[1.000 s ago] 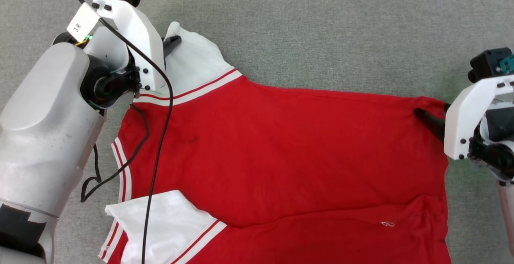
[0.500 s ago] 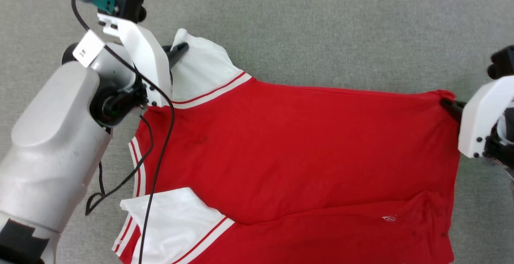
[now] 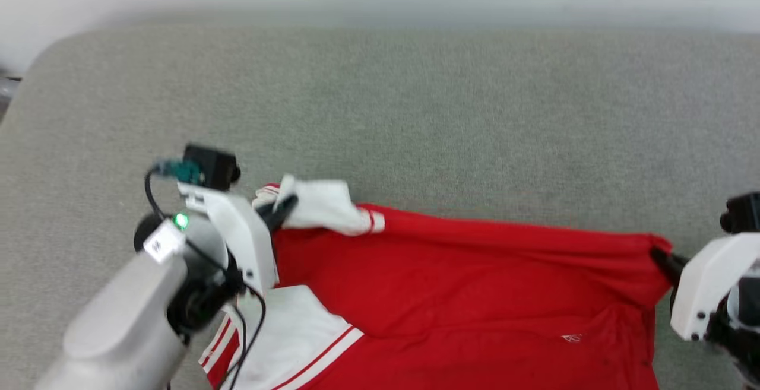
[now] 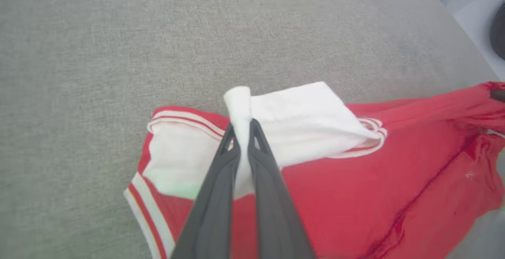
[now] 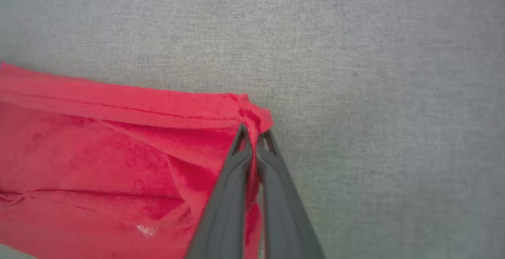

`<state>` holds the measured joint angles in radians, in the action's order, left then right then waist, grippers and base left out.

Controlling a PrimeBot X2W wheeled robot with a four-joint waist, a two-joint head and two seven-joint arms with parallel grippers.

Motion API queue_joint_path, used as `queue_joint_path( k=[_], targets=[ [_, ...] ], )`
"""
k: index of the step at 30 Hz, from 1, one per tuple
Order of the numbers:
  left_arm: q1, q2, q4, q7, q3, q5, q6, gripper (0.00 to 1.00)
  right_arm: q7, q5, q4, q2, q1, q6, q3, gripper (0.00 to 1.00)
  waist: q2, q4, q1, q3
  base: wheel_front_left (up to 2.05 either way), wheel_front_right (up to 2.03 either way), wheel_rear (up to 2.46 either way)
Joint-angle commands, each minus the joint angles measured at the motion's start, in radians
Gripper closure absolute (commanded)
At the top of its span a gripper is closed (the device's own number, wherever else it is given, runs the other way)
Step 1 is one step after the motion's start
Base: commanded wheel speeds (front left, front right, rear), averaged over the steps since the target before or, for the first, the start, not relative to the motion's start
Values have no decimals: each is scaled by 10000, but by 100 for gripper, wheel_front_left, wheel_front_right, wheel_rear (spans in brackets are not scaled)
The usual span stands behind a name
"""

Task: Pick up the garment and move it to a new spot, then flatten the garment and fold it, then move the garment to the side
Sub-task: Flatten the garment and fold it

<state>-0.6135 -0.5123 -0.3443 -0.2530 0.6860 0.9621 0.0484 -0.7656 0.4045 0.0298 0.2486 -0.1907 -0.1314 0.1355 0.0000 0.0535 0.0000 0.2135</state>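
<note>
Clamped tight on the white sleeve (image 4: pixel 300 121) are the left fingers (image 4: pixel 221 200); the right fingers (image 5: pixel 232 196) are pinched shut on a red hem corner (image 5: pixel 256 115). Between them the garment (image 3: pixel 475 283) is stretched, far edge seemingly lifted, the rest lying on the grey counter (image 3: pixel 415 111) (no lettering is seen on the upturned side). A slip is risked: little cloth is held at either pinch, and an uneven pull could free it or bunch the body. Beyond the counter's rounded corner a pale, blurred room is made out.

The right tool (image 3: pixel 658 254) has pinched shut on a corner of the garment (image 3: pixel 475 283) — far edge now lifted.
</note>
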Motion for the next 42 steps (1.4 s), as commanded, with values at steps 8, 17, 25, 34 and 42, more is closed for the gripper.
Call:
queue_joint_path(
  k=[8,17,25,34,42],
  targets=[
    [2361,-315,1166,495,-48,446,-911,100,449,189,80,-413,1491,13,346,100,0,312,0,-710,0,0,0],
    [4420,-408,1941,887,-123,1039,-1688,100,1166,441,622,-651,2360,13,376,88,0,315,0,-971,0,0,0],
    [4741,-18,1558,1501,-81,980,-1615,0,2353,597,740,-831,2606,12,17,0,0,277,0,-1098,0,0,0],
    [4505,221,1479,3508,-445,144,-1525,0,3926,624,345,-798,2419,12,-311,0,0,106,0,-1510,0,0,0],
    [4291,95,1826,5006,-782,-1360,-2076,0,3424,450,-42,-553,2260,12,37,0,0,71,0,-1699,0,0,0]
  ],
)
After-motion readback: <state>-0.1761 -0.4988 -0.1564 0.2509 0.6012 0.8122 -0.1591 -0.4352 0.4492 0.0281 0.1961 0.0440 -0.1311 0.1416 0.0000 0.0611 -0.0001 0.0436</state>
